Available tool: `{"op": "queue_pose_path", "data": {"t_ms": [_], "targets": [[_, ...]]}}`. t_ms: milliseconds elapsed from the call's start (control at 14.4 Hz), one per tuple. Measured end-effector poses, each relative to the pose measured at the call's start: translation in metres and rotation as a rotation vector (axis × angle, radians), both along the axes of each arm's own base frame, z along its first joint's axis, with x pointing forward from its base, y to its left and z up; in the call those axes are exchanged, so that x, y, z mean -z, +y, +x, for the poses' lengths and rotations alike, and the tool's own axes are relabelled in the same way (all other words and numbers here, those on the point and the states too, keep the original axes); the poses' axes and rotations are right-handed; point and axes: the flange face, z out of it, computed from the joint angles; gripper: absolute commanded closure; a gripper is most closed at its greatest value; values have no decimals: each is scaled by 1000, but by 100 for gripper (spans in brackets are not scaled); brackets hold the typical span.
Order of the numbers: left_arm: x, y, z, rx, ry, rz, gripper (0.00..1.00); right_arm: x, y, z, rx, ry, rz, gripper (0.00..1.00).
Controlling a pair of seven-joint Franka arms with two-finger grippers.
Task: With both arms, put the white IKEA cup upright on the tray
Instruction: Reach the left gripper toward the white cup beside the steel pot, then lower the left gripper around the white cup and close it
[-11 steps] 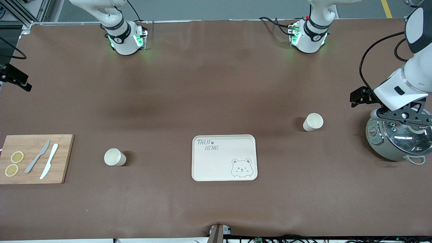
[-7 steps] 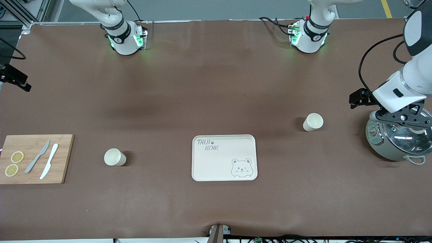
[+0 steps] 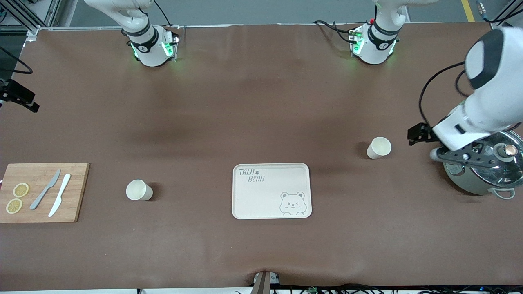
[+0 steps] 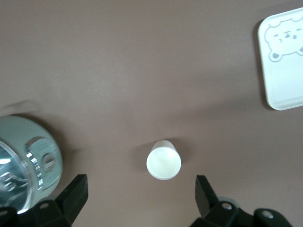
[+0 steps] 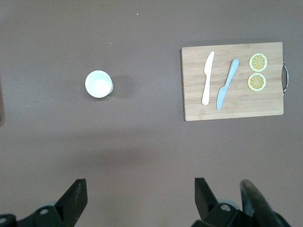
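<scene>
The cream tray [image 3: 261, 204] with the bear drawing lies mid-table; a corner of it shows in the left wrist view [image 4: 284, 80]. One white cup [image 3: 379, 147] stands upright toward the left arm's end, also seen in the left wrist view [image 4: 164, 161]. A second white cup [image 3: 139, 190] stands upright toward the right arm's end, also seen in the right wrist view [image 5: 98, 84]. My left gripper [image 3: 463, 157] [image 4: 140, 198] is open and empty, up in the air between the pot and the first cup. My right gripper [image 5: 139, 198] is open and empty, high above bare table.
A grey-green pot with a glass lid [image 3: 484, 173] [image 4: 28, 161] stands at the left arm's end. A wooden cutting board [image 3: 43, 206] [image 5: 232, 106] with two knives and two lemon slices lies at the right arm's end.
My left arm has swung from over the pot lid toward the nearby cup. The lid's knob now shows. The cups and tray have not moved.
</scene>
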Motion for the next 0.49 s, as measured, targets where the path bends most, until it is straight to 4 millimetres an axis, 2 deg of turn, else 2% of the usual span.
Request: {"op": "queue_pose_path", "data": {"t_ms": [139,279,488], "targets": [[37,0,-10,1,11,1,0,0,0,0,1,0,0,0],[65,1,-22,2,-4,-1,0,0,0,0,1,0,0,0],[111,4,-48,4,-60,-10,0,-2,0,0,1,-4,0,0]]}}
